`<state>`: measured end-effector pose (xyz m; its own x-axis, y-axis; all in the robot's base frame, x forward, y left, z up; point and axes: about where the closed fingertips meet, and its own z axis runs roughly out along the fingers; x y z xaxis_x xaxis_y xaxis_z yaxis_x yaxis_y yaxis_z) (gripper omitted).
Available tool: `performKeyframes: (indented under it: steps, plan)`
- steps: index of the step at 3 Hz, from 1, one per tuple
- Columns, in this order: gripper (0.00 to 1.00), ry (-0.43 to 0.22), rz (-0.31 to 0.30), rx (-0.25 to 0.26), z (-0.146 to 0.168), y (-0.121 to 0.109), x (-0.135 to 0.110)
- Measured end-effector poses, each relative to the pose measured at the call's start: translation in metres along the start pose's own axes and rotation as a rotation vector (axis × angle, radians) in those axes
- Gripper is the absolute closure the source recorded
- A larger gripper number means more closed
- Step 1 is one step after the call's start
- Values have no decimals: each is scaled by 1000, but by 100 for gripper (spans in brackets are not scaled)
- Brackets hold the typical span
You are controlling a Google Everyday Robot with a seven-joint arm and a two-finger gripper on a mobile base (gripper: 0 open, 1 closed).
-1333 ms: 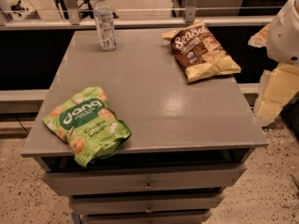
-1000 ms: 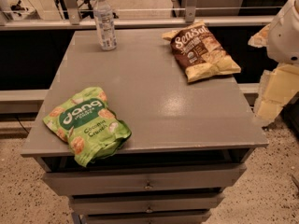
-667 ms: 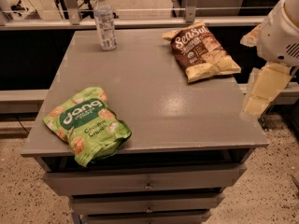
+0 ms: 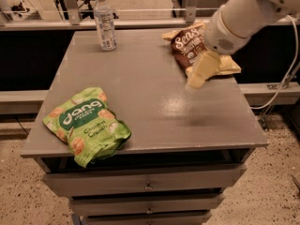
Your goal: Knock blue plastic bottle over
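Note:
The blue plastic bottle [image 4: 105, 21] stands upright near the far left corner of the grey table [image 4: 150, 102]. It is clear with a white cap and a pale label. My gripper [image 4: 198, 74] hangs above the right half of the table, next to the brown snack bag, well to the right of the bottle and apart from it. The white arm reaches in from the upper right.
A brown snack bag [image 4: 190, 46] lies at the far right, partly behind my arm. A green snack bag [image 4: 86, 123] lies at the front left, overhanging the edge. Drawers sit under the tabletop. A rail runs behind the table.
The arm has swung in from beyond the table's right edge, leftwards over the tabletop, and now covers part of the brown bag. The bottle and both bags have not moved.

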<state>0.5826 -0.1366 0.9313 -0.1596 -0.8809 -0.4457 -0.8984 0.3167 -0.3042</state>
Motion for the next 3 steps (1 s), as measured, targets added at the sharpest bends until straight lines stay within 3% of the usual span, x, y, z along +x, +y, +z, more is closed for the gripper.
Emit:
performKeyframes:
  steps: [1,3]
  plan:
    - [0,-100,16,4,43,-42,-34]
    - [0,-126,48,13,52,-44,-36]
